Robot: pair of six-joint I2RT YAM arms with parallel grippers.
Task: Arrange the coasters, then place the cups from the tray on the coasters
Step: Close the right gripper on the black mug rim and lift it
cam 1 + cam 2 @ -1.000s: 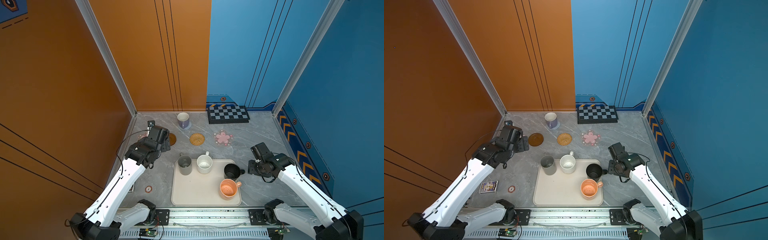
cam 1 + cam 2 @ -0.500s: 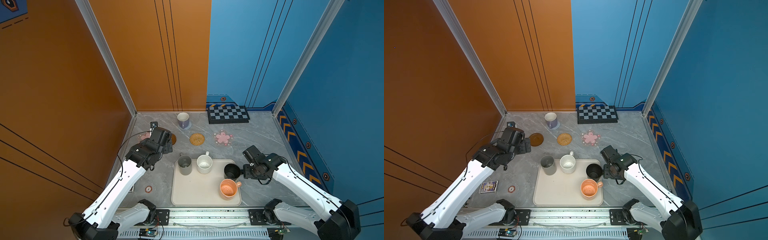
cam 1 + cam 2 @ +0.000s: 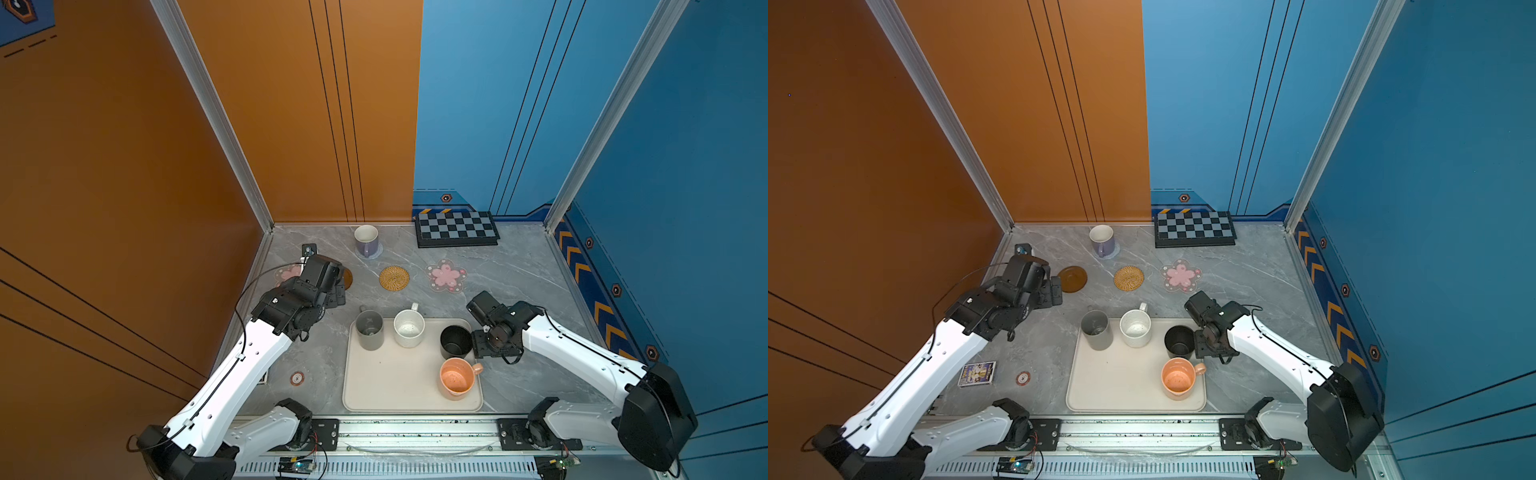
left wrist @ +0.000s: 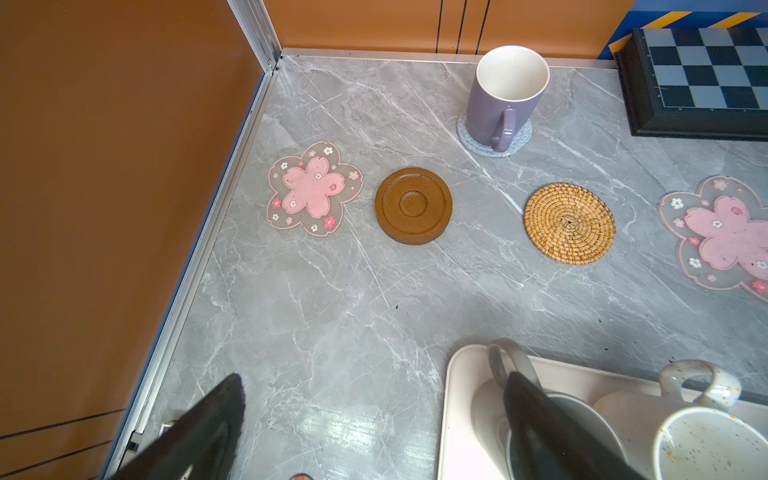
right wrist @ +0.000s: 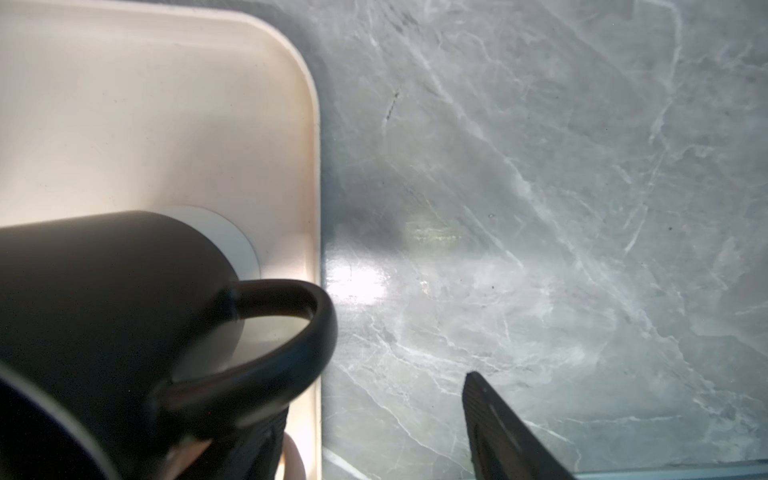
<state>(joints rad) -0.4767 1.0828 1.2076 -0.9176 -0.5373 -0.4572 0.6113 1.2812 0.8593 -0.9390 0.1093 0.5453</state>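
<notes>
Wide left claw [image 4: 374,377] partly covering tall grey ceramic mug [image 4: 586,415]; parted right claw [image 5: 374,399] at handle of matte black mug [image 5: 104,291], partly hidden behind it.

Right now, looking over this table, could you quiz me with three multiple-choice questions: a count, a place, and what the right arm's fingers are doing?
1. Mugs on the large cream-white tray? A three; B four; C five.
2. The lavender white-lined mug stands: A on the tray; B stacked inside the black mug; C on the grey-blue knitted round coaster.
3. The right fingers are: A apart at the handle of the black mug; B shut on the tray's rim; C shut on the lavender mug.
Answers: B, the grey mug, speckled white mug, black mug and peach-orange mug stand there; C, the coaster's edge shows beneath it; A, the right wrist view shows them spread.
</notes>
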